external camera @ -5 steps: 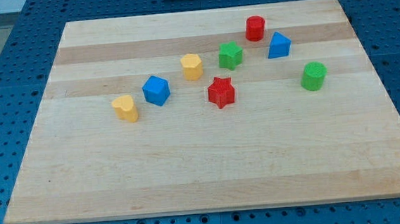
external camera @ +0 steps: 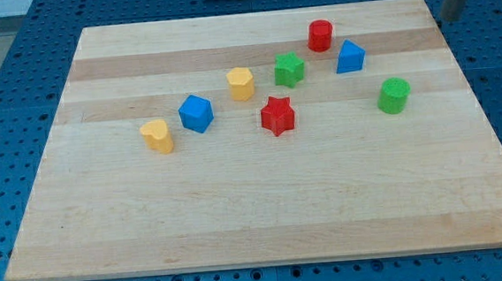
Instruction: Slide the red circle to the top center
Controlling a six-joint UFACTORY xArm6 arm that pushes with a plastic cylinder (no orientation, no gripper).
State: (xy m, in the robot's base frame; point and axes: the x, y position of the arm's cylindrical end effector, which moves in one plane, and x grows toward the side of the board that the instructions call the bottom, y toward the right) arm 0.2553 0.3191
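Note:
The red circle (external camera: pixel 320 35) stands near the top of the wooden board (external camera: pixel 238 212), right of centre. My tip (external camera: pixel 447 20) is at the view's top right, just off the board's right top corner, far to the right of the red circle and touching no block.
A blue triangle-like block (external camera: pixel 350 56) sits right below the red circle and a green star (external camera: pixel 288 69) left below it. A yellow hexagon (external camera: pixel 241 84), red star (external camera: pixel 278 116), blue cube (external camera: pixel 196 113), yellow heart (external camera: pixel 157 136) and green cylinder (external camera: pixel 394 95) lie across the middle.
The rod has come further into view at the top right, its tip moving down and slightly left. No block has moved.

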